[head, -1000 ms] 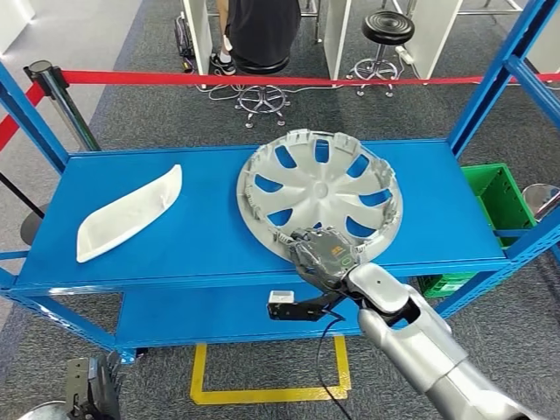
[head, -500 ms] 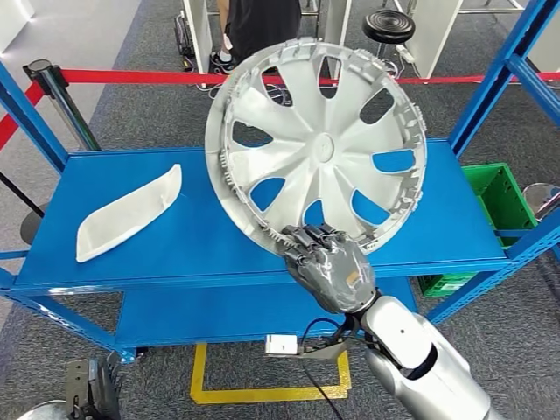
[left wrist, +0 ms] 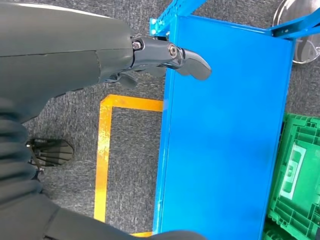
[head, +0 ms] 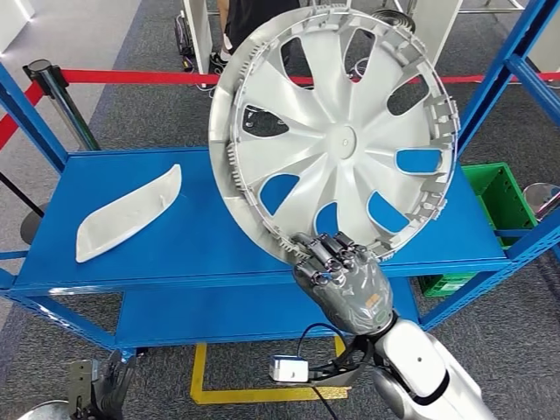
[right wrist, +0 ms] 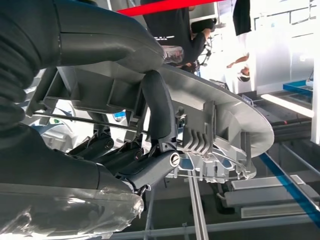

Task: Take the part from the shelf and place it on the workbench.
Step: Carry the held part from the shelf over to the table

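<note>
The silver wheel cover (head: 333, 140) is off the blue shelf (head: 198, 236) now, tilted up nearly on edge above it, so the pickup looks done; carrying it to the workbench is what remains. The right hand (head: 343, 276) grips its lower rim, arm reaching up from below. The left hand (left wrist: 166, 52) hangs low beside the shelf, holding nothing, fingers loosely extended.

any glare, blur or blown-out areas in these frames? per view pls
Head view: even light, sharp; hubcap held by the right hand shows no glare. Right wrist view: background blown out white toward one side, hubcap rim dark against it, hand close and soft. Left wrist view: evenly lit, blue shelf crisp, left hand slightly soft.
</note>
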`<action>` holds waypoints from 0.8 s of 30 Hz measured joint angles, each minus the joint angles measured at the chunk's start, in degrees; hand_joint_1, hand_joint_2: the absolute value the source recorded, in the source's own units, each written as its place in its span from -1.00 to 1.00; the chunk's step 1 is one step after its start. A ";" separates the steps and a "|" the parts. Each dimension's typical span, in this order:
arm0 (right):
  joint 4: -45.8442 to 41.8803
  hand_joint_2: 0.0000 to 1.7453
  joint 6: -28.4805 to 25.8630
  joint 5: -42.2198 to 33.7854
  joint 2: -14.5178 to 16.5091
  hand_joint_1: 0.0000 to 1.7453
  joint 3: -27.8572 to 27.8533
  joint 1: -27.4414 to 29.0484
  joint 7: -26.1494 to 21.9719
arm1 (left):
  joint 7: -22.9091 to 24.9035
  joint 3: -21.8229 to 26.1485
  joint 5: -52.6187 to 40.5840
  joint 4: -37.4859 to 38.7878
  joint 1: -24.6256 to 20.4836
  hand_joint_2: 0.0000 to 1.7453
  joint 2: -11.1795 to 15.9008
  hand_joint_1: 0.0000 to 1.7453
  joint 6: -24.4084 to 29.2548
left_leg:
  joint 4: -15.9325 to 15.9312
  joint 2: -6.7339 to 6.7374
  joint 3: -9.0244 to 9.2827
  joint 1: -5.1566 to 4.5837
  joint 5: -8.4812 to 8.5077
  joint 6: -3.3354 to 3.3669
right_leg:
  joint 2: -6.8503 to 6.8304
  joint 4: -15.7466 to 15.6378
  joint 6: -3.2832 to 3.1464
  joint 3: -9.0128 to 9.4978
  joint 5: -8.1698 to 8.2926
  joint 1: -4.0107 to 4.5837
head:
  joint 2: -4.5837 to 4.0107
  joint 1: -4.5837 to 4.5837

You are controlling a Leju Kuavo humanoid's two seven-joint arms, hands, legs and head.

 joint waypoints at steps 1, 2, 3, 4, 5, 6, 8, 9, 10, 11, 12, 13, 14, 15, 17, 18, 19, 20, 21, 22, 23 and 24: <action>-0.03 1.00 -0.15 0.05 -0.05 1.00 -0.14 0.30 -0.12 | -0.08 0.00 0.00 0.00 0.01 1.00 -0.04 -1.00 -0.09 | 0.00 0.00 0.00 0.00 0.00 0.00 | 0.00 0.00 0.00 0.01 0.00 0.00 | 0.00 0.00; -0.03 1.00 -0.28 0.11 -0.12 1.00 -0.24 0.63 -0.24 | -0.14 0.00 -0.02 0.00 0.02 1.00 -0.07 -1.00 -0.09 | 0.00 0.00 0.00 0.00 0.00 0.00 | -0.01 0.00 0.00 0.01 0.00 -0.01 | 0.00 0.00; -0.02 1.00 -0.38 0.16 -0.21 1.00 -0.35 1.02 -0.39 | -0.18 0.00 -0.13 0.00 0.03 1.00 -0.11 -1.00 0.07 | 0.00 0.00 0.00 -0.01 0.00 0.00 | -0.01 0.00 0.00 0.02 0.00 -0.01 | 0.00 0.00; -0.02 1.00 -0.47 0.20 -0.30 1.00 -0.51 1.44 -0.57 | -0.20 0.00 -0.26 0.00 0.05 1.00 -0.15 -1.00 0.25 | 0.00 0.00 -0.01 -0.01 0.00 0.00 | -0.01 0.00 0.00 0.02 0.00 -0.01 | 0.00 0.00; -0.01 1.00 -0.51 0.21 -0.38 1.00 -0.68 1.84 -0.79 | -0.21 0.00 -0.36 -0.01 0.06 1.00 -0.20 -1.00 0.37 | 0.00 0.00 -0.01 -0.01 0.00 0.00 | -0.01 0.00 0.00 0.02 0.00 -0.01 | 0.00 -0.01; -0.01 1.00 -0.54 0.13 -0.43 1.00 -0.88 2.23 -1.08 | -0.22 -0.01 -0.39 -0.04 0.07 1.00 -0.25 -1.00 0.35 | 0.00 0.00 -0.01 -0.01 0.00 0.00 | -0.01 0.00 0.00 0.01 0.00 -0.01 | 0.00 -0.01; -0.01 1.00 -0.57 -0.40 -0.45 1.00 -1.31 2.90 -1.67 | -0.23 -0.11 -0.28 -0.16 0.06 1.00 -0.39 -1.00 -0.16 | 0.00 0.00 -0.01 -0.01 0.00 0.00 | -0.01 0.00 0.00 0.00 0.00 -0.01 | 0.00 -0.01; -0.01 1.00 -0.59 -0.83 -0.45 1.00 -1.51 3.21 -1.96 | -0.23 -0.22 -0.24 -0.24 0.05 1.00 -0.48 -1.00 -0.40 | 0.00 0.00 -0.01 -0.01 0.00 0.00 | -0.01 0.00 0.00 0.00 0.00 -0.01 | 0.00 -0.01; -0.01 1.00 -0.59 -1.31 -0.45 1.00 -1.71 3.54 -2.22 | -0.23 -0.37 -0.18 -0.39 0.04 1.00 -0.61 -1.00 -0.57 | 0.00 0.00 -0.01 -0.01 0.00 0.00 | -0.01 0.00 0.00 0.00 0.00 -0.01 | 0.00 -0.01; 0.00 1.00 -0.59 -1.84 -0.45 1.00 -1.91 3.92 -2.53 | -0.24 -0.52 -0.10 -0.63 0.05 1.00 -0.77 -1.00 -0.64 | 0.00 0.00 -0.01 -0.01 0.00 0.00 | -0.01 0.00 0.00 0.00 0.00 -0.01 | 0.00 -0.01; 0.01 1.00 -0.58 -2.41 -0.45 1.00 -2.11 4.33 -2.85 | -0.25 -0.71 -0.01 -0.86 0.03 1.00 -0.94 -1.00 -0.57 | 0.00 0.00 -0.01 -0.01 0.00 0.00 | -0.02 0.00 0.00 0.00 0.00 -0.01 | 0.00 0.00; 0.01 1.00 -0.57 -2.93 -0.45 1.00 -2.27 4.73 -3.14 | -0.25 -0.92 0.07 -1.07 0.01 1.00 -1.10 -1.00 -0.43 | 0.00 0.00 -0.01 -0.01 0.00 0.00 | -0.02 0.00 0.00 0.00 0.00 0.00 | 0.00 -0.01; 0.02 1.00 -0.55 -3.50 -0.45 1.00 -2.40 5.10 -3.44 | -0.25 -1.14 0.11 -1.17 -0.03 1.00 -1.23 -1.00 -0.20 | 0.00 0.00 -0.01 -0.01 0.00 0.00 | -0.01 0.00 0.00 0.00 0.00 0.00 | 0.00 0.00; 0.02 1.00 -0.53 -4.14 -0.45 1.00 -2.52 5.42 -3.74 | -0.25 -1.37 0.25 -1.21 -0.07 1.00 -1.34 -1.00 -0.02 | 0.00 0.00 -0.01 -0.01 0.00 0.00 | 0.00 0.00 0.00 0.00 0.00 0.00 | 0.00 0.00; 0.02 1.00 -0.42 -5.97 -0.45 1.00 -2.80 5.97 -4.64 | -0.25 -1.82 1.05 -1.61 -0.05 1.00 -1.57 -1.00 0.03 | 0.00 0.00 -0.01 -0.05 -0.03 0.04 | 0.01 -0.02 0.02 0.00 0.00 -0.06 | 0.00 0.00; 0.01 1.00 -0.29 -7.15 -0.45 1.00 -2.98 6.25 -5.22 | -0.25 -2.11 1.62 -1.99 -0.03 1.00 -1.70 -1.00 0.07 | 0.01 0.00 -0.02 -0.09 -0.06 0.07 | -0.01 -0.03 0.04 0.01 -0.01 -0.12 | 0.00 -0.01; 0.01 1.00 -0.09 -8.41 -0.44 1.00 -3.16 6.58 -5.80 | -0.25 -2.50 2.21 -2.46 0.00 1.00 -1.82 -1.00 0.23 | 0.02 -0.01 -0.02 -0.16 -0.09 0.12 | -0.02 -0.03 0.07 0.03 -0.02 -0.20 | 0.00 -0.01; 0.00 1.00 0.16 -9.55 -0.42 1.00 -3.39 7.00 -6.27 | -0.25 -3.01 2.73 -2.92 0.02 1.00 -1.93 -1.00 0.52 | 0.02 -0.01 -0.01 -0.24 -0.12 0.17 | -0.04 -0.03 0.12 0.07 -0.05 -0.28 | 0.00 -0.01; -0.01 1.00 0.39 -10.49 -0.38 1.00 -3.69 7.51 -6.66 | -0.25 -3.61 3.25 -3.37 0.04 1.00 -2.02 -1.00 0.93 | 0.03 -0.02 -0.01 -0.33 -0.16 0.23 | -0.06 -0.03 0.18 0.17 -0.07 -0.37 | 0.00 -0.01; -0.01 1.00 0.53 -11.17 -0.32 1.00 -4.02 8.10 -6.94 | -0.25 -4.26 3.74 -3.77 0.07 1.00 -2.10 -1.00 1.36 | 0.04 -0.03 -0.02 -0.43 -0.20 0.30 | -0.08 -0.03 0.25 0.28 -0.09 -0.47 | 0.00 -0.01; -0.01 1.00 0.57 -11.66 -0.22 1.00 -4.39 8.72 -7.19 | -0.25 -4.92 4.20 -4.10 0.11 1.00 -2.15 -1.00 1.74 | 0.06 -0.04 -0.02 -0.55 -0.24 0.38 | -0.09 -0.03 0.34 0.38 -0.10 -0.57 | 0.00 -0.01; -0.01 1.00 0.50 -12.04 -0.08 1.00 -4.80 9.34 -7.46 | -0.25 -5.55 4.65 -4.37 0.16 1.00 -2.18 -1.00 2.11 | 0.08 -0.04 -0.03 -0.68 -0.30 0.48 | -0.08 -0.04 0.45 0.44 -0.12 -0.69 | 0.00 -0.01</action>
